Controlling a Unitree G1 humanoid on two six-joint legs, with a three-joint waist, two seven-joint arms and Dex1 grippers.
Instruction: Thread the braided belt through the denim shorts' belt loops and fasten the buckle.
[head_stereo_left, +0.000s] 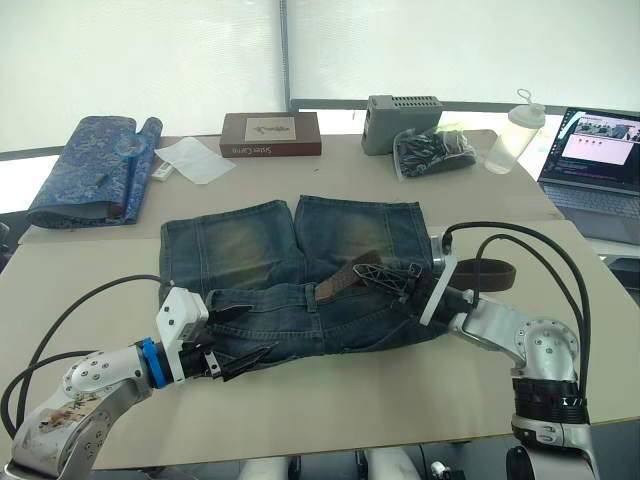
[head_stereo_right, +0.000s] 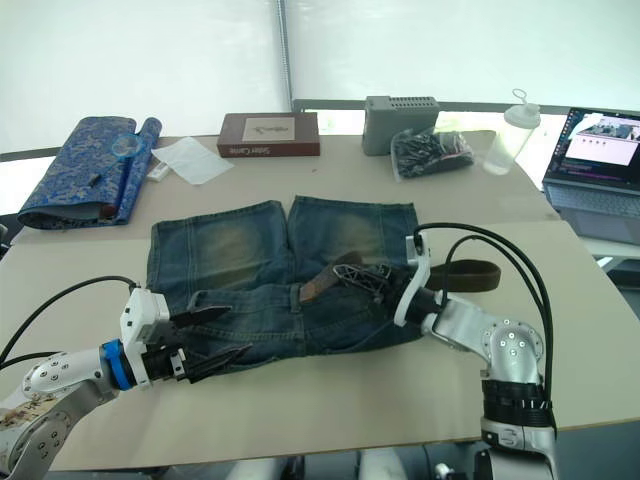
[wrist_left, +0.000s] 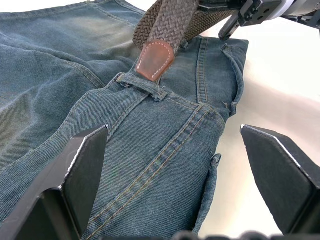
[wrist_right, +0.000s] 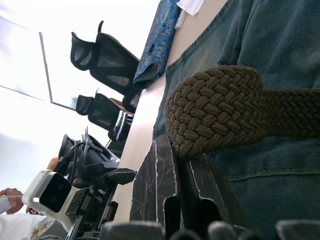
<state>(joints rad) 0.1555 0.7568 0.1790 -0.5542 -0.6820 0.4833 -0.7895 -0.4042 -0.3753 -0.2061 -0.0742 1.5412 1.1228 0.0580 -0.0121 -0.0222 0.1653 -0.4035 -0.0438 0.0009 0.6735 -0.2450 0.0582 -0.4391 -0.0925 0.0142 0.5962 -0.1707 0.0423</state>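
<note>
The denim shorts (head_stereo_left: 290, 270) lie flat on the table with the waistband toward me. The braided belt (head_stereo_left: 345, 280) lies across the waistband. Its brown leather tip (wrist_left: 156, 59) rests just before a belt loop (wrist_left: 145, 86), and the rest of the belt trails off to the right (head_stereo_left: 492, 272). My right gripper (head_stereo_left: 388, 276) is shut on a fold of the belt (wrist_right: 215, 107) above the waistband. My left gripper (head_stereo_left: 248, 332) stands wide open at the left corner of the waistband, its fingers (wrist_left: 85, 165) on either side of the denim and touching nothing. I cannot make out the buckle.
At the back of the table are a blue patterned rolled cloth (head_stereo_left: 95, 170), white paper (head_stereo_left: 195, 158), a brown box (head_stereo_left: 270, 134), a grey box (head_stereo_left: 400, 120), a black bag (head_stereo_left: 432, 152) and a bottle (head_stereo_left: 515, 135). A laptop (head_stereo_left: 600, 160) sits far right.
</note>
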